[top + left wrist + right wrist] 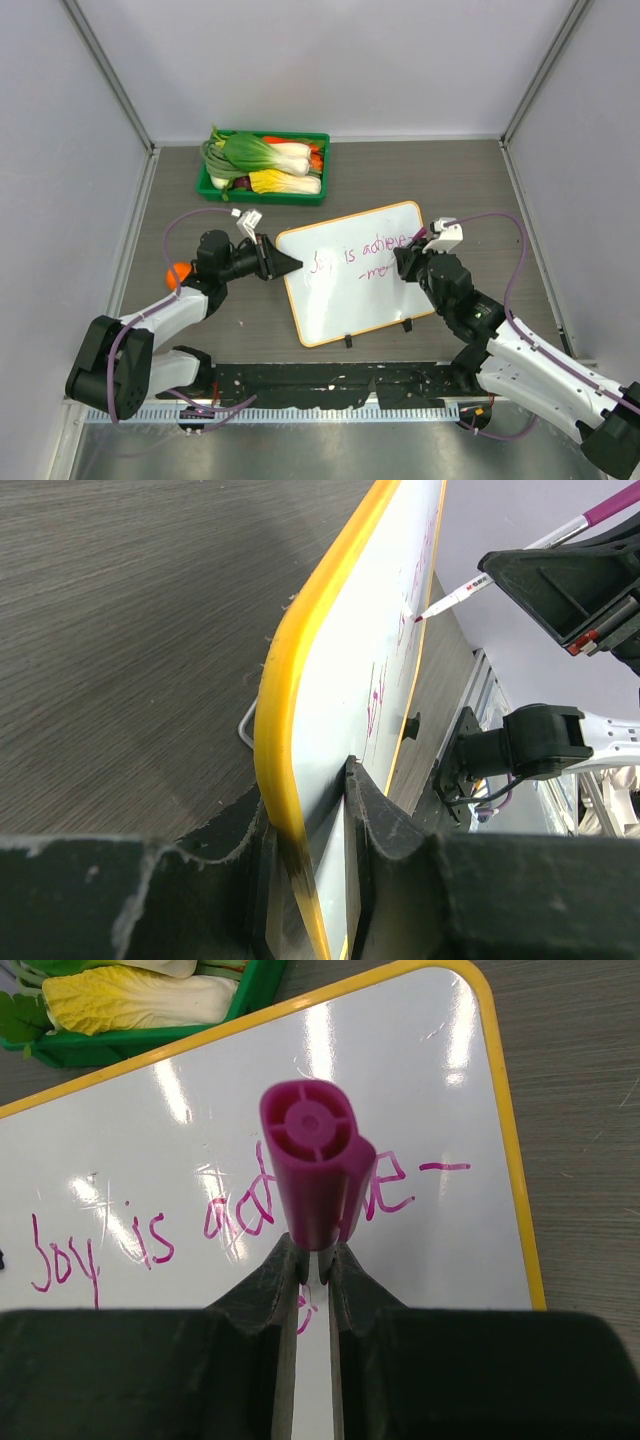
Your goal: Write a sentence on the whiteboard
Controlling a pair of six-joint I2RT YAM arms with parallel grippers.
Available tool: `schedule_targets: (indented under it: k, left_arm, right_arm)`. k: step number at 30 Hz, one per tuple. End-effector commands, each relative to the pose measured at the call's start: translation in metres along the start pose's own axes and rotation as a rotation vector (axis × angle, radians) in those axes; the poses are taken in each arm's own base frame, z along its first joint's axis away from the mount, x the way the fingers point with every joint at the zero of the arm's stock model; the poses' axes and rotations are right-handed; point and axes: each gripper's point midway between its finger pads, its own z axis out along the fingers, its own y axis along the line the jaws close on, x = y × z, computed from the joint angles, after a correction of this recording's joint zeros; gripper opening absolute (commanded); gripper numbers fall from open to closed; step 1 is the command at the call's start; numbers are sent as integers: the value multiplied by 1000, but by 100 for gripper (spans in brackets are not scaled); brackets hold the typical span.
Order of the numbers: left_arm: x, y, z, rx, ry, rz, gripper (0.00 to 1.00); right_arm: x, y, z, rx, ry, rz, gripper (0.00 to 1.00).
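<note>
One whiteboard (pixel 350 305) lies flat, with two black feet (pixel 348 341) on its near edge. The left gripper (pixel 292 265) clamps its left rim. At its right side the right gripper (pixel 408 262) pinches the single purple marker (pixel 312 1175), tip at the face beside the sentence (pixel 358 257), two pink lines. Beyond the board's far-left corner sits one green tray (pixel 262 197) of leafy vegetables.

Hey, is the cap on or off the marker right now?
Off. The marker held in the right gripper shows a bare, dark red tip at the whiteboard, beside the purple writing.
</note>
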Motion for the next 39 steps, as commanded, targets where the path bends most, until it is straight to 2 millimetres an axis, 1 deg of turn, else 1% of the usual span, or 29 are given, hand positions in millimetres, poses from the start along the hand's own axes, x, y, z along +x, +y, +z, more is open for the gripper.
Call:
schedule_targets:
  k: [1, 8, 11, 14, 21, 27, 33, 39]
  left_arm:
    - [16, 42, -3, -162, 20, 89, 0]
    - [16, 42, -3, -164, 19, 88, 0]
    - [16, 42, -3, -164, 19, 88, 0]
    - [16, 42, -3, -163, 21, 87, 0]
    - [16, 42, -3, -161, 21, 88, 0]
    - [16, 42, -3, -162, 19, 92, 0]
    - [16, 41, -4, -161, 18, 91, 0]
    - [16, 42, -4, -163, 18, 90, 0]
  right_arm:
    - [-1, -6, -3, 14, -13, 14, 1]
    - [14, -7, -7, -4, 26, 31, 1]
    - [16, -7, -6, -1, 28, 36, 1]
    - [11, -6, -3, 3, 13, 36, 1]
    - [-13, -3, 0, 25, -47, 33, 1]
    - [-26, -1, 2, 35, -80, 32, 1]
    - [-26, -4, 6, 58, -78, 23, 1]
    - [-27, -12, 3, 91, -86, 31, 1]
